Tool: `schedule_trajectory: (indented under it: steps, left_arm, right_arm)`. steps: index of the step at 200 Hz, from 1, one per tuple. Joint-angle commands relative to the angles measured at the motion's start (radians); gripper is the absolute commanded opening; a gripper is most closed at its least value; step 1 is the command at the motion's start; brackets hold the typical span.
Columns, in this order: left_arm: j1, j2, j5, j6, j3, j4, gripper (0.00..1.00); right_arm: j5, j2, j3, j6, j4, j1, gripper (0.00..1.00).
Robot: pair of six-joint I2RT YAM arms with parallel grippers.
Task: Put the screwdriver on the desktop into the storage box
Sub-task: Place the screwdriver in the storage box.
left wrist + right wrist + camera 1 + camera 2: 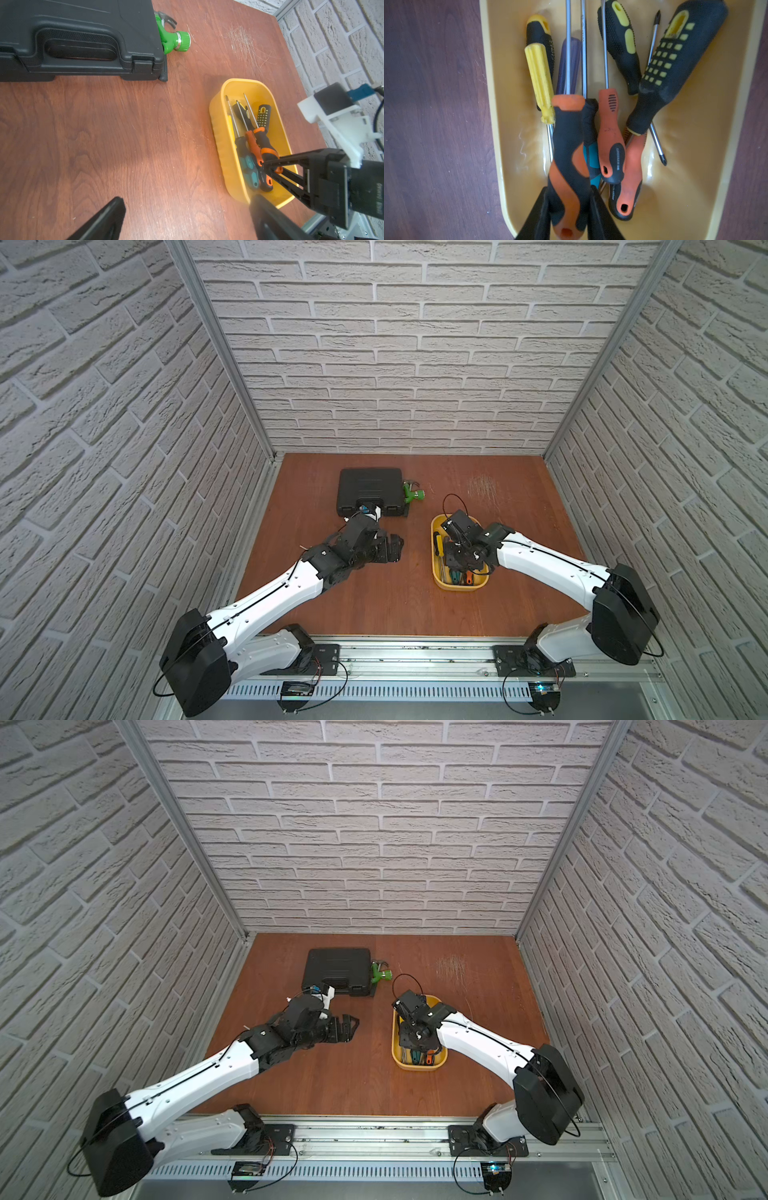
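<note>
Seen from above, a yellow box (pixel 461 588) sits right of centre on the desktop (pixel 374 605). The right gripper (pixel 569 189) reaches into it, its fingers pinching the handle of an orange-and-black screwdriver (pixel 566 145) over the pile. Left of centre, the left gripper (pixel 188 199) hangs empty with fingers spread wide. The best move now is probably to lower the screwdriver along the box's length, let go once it rests, then lift straight up. Count: one held screwdriver; at least seven more overlapping in the box; none visible on the desktop. Toward the back, left of centre: one black case (pixel 72 31), one green nozzle (pixel 180 40).
</note>
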Motion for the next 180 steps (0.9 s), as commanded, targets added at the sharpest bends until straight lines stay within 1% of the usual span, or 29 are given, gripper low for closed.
schedule_trajectory:
  steps: [1,116,180]
  left_arm:
    - [-0.006,0.008,0.012,0.016,0.025,0.026,0.98]
    - [-0.015,0.040,0.013,0.023,0.063,0.014,0.98]
    - [-0.015,0.037,0.009,0.028,0.060,0.008,0.98]
  right_arm:
    - [0.014,-0.022,-0.010,0.013,0.012,0.010,0.02]
    - [0.018,-0.015,-0.003,-0.002,0.009,0.011,0.02]
    - [0.023,-0.004,-0.003,-0.005,0.010,0.012,0.02]
